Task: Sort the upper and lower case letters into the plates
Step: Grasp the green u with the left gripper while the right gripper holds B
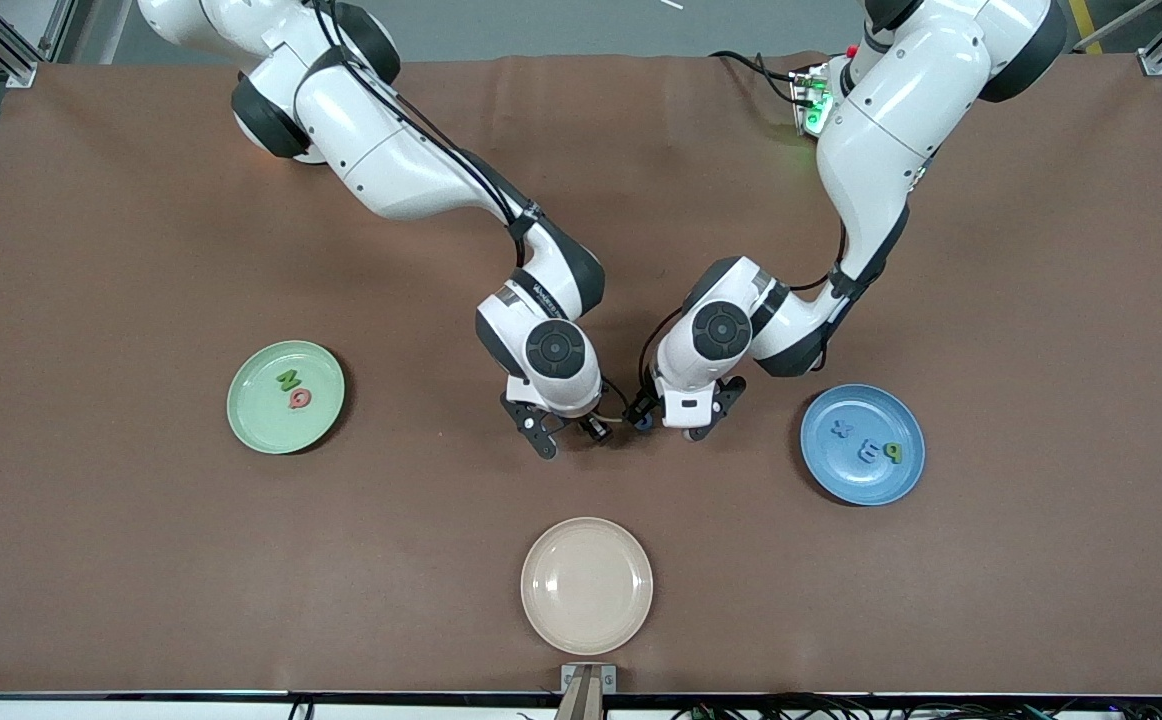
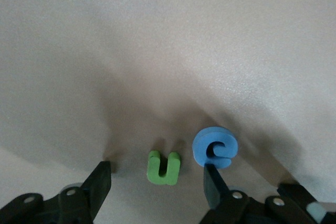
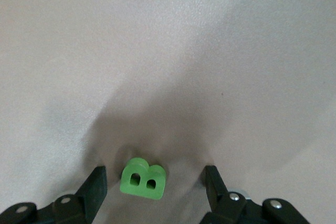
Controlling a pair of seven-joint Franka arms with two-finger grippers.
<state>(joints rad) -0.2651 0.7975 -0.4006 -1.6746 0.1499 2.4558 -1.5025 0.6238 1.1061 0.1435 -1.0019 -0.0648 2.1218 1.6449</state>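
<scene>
My left gripper [image 1: 679, 420] is open and low over the table's middle. In the left wrist view its open fingers [image 2: 100, 182] straddle a green letter u [image 2: 164, 168], and a blue letter [image 2: 215, 147] lies touching one fingertip. My right gripper [image 1: 566, 432] is open beside it, its fingers [image 3: 97, 183] either side of a green B [image 3: 143, 178]. The mint green plate [image 1: 256, 425] holds a green N [image 1: 288, 379] and a pink-red Q [image 1: 299, 399]. The blue plate [image 1: 846, 480] holds a blue x [image 1: 841, 429], a blue E [image 1: 871, 452] and a green letter [image 1: 894, 452].
An empty cream-beige plate [image 1: 587, 585] sits nearest the front camera, at the table's middle. The two hands are close together, almost touching. Brown table surface lies open around the plates.
</scene>
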